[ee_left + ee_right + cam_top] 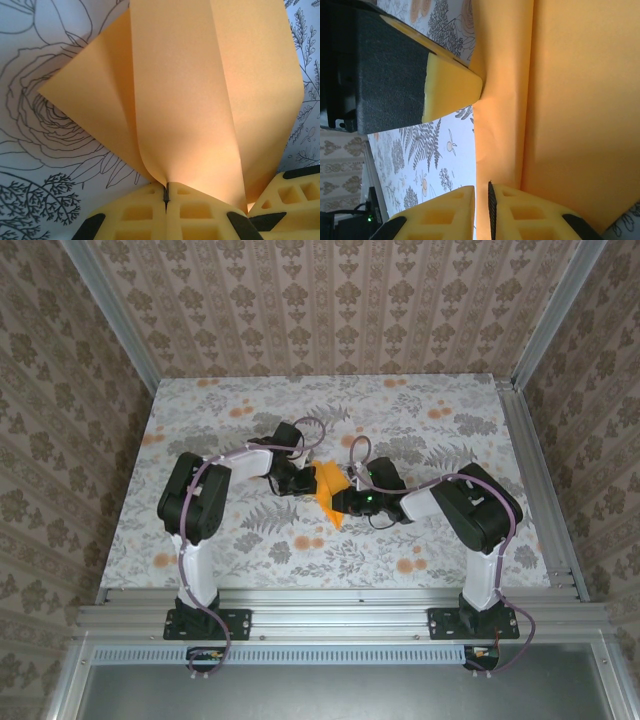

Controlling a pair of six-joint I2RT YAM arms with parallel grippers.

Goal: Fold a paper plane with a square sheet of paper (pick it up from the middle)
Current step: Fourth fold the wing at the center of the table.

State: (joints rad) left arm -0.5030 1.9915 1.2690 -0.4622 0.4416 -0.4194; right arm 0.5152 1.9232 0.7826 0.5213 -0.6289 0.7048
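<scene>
Paper point(325, 487) held over mid-table, part-folded, creases running down it. Left claw point(167, 192) pinches it tight. Right claw point(481, 200) is narrow, with the paper's edge between its fingers. Best now: square both pinches to the crease, draw it taut, no twisting.

orange paper point(570, 100) cropped, top and right edges

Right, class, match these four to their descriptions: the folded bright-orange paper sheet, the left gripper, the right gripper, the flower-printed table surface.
1 folded bright-orange paper sheet
2 left gripper
3 right gripper
4 flower-printed table surface

A grey leaves and orange blooms
B pinching the paper's left side, top view
C between both grippers
D at the paper's right side, top view

Pairs: 1-C, 2-B, 3-D, 4-A
</scene>
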